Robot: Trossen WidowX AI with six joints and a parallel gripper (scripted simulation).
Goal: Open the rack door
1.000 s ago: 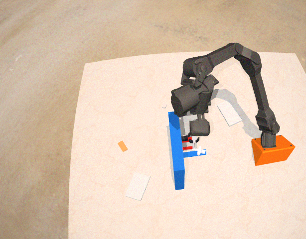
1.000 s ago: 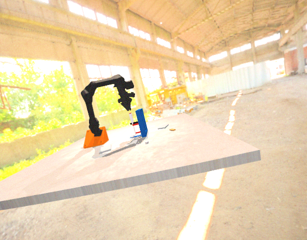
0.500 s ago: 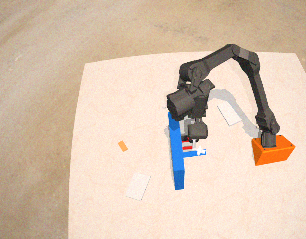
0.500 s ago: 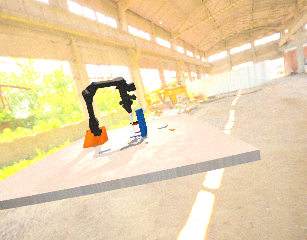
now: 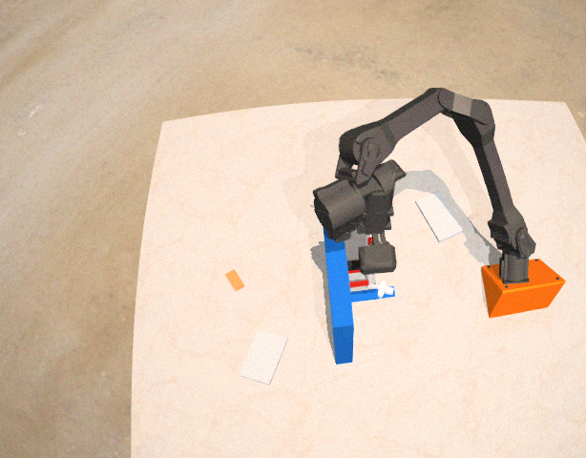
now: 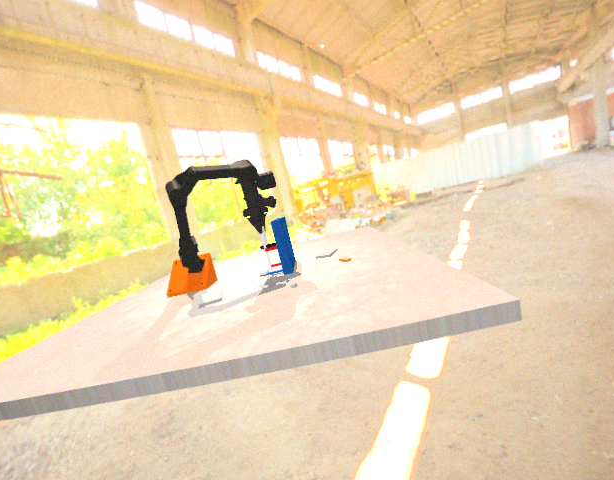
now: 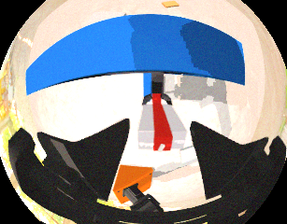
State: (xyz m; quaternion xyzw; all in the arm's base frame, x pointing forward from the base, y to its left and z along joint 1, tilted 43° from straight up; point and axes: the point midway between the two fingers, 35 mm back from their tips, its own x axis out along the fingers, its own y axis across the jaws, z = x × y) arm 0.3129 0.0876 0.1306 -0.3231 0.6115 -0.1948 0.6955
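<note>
Reaching downward, the WidowX AI's claw (image 5: 369, 242) (image 6: 262, 231) (image 7: 160, 123) has its two dark, pointed fingers apart, with nothing clamped between them. The red-and-white upright handle (image 5: 369, 239) (image 6: 264, 238) (image 7: 162, 127) of the rack door is right at the claw — in the wrist view it shows between the fingers, with background visible on either side of it. It points up toward the claw, its long axis roughly upright; its red strip runs lengthwise between pale sides in the wrist view. Whether a fingertip touches it cannot be told.

Just beside the claw stands a tall blue panel (image 5: 340, 290) (image 6: 282, 245) (image 7: 134, 44), lying across the far side of the handle in the wrist view. Low beneath the claw, a narrow blue bar (image 5: 364, 296) juts from the panel toward the base side, carrying small white fittings (image 5: 384, 289) near its end. Well apart from the claw, on the panel's other side, lies a small orange block (image 5: 234, 279) (image 6: 344, 259) (image 7: 170, 4). The arm's wedge-shaped orange base (image 5: 522, 299) (image 6: 180, 281) (image 7: 134, 175) sits well apart on the handle's side — and a flat white slab (image 5: 439, 218) (image 6: 211, 296) lies between it and the claw.
</note>
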